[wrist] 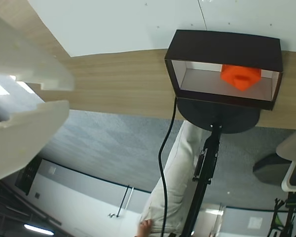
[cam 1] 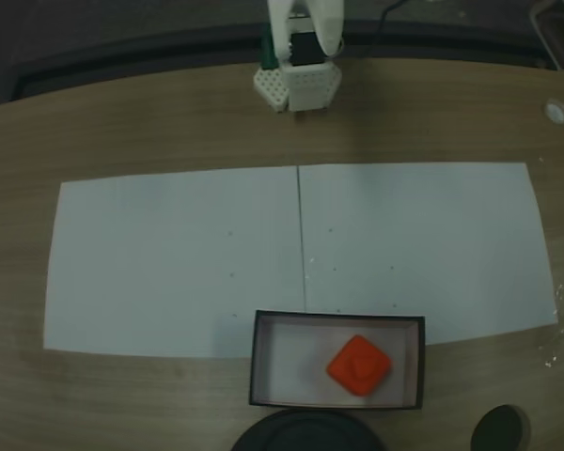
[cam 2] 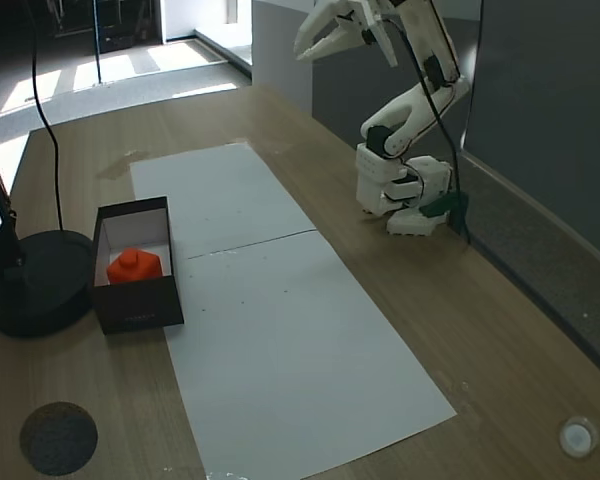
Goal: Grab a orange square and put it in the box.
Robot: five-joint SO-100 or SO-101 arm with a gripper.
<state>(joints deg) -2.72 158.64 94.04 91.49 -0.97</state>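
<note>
Since the orange square (cam 1: 359, 365) already sat in the box (cam 1: 263, 366) at the frame's bottom, the empty, parted gripper (cam 2: 332, 33) up top risked little, maybe snagging its cable.

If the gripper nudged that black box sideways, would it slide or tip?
The box would probably slide: it looks shallow, with a wide flat bottom. Its thin walls suggest it is light and might flex. The orange block inside would likely ride along.
</note>
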